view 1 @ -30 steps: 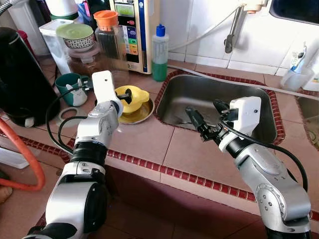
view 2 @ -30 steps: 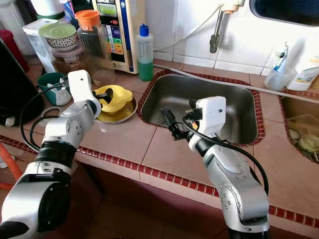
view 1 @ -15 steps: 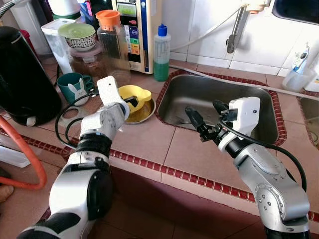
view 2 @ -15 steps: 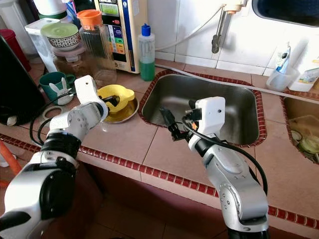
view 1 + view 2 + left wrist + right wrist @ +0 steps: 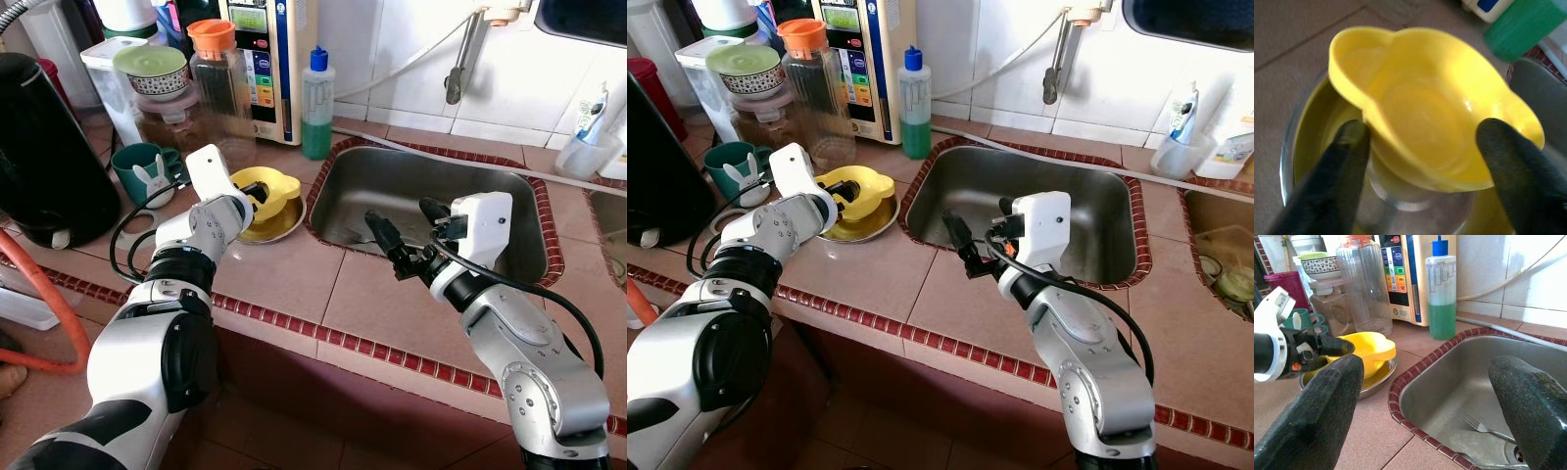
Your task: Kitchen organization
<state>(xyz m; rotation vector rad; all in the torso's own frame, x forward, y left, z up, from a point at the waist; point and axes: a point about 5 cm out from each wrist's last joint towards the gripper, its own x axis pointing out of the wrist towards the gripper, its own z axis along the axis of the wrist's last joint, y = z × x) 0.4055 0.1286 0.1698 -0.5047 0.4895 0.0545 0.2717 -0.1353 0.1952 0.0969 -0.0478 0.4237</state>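
Note:
A yellow bowl with ear handles sits in a shallow metal dish on the tiled counter, left of the sink. My left gripper is open, one black finger on each side of the bowl's body at its near edge; whether they touch it I cannot tell. My right gripper is open and holds nothing. It hovers over the sink's front left rim, pointing toward the bowl. A fork lies in the sink.
Behind the bowl stand a teal mug, a glass jar with an orange lid, a water filter and a green soap bottle. A black appliance stands at far left. An orange hose hangs off the counter's left end.
My left wrist has dropped and turned, bringing its fingers down around the yellow bowl. The right arm has stayed where it was. The camera shifted slightly.

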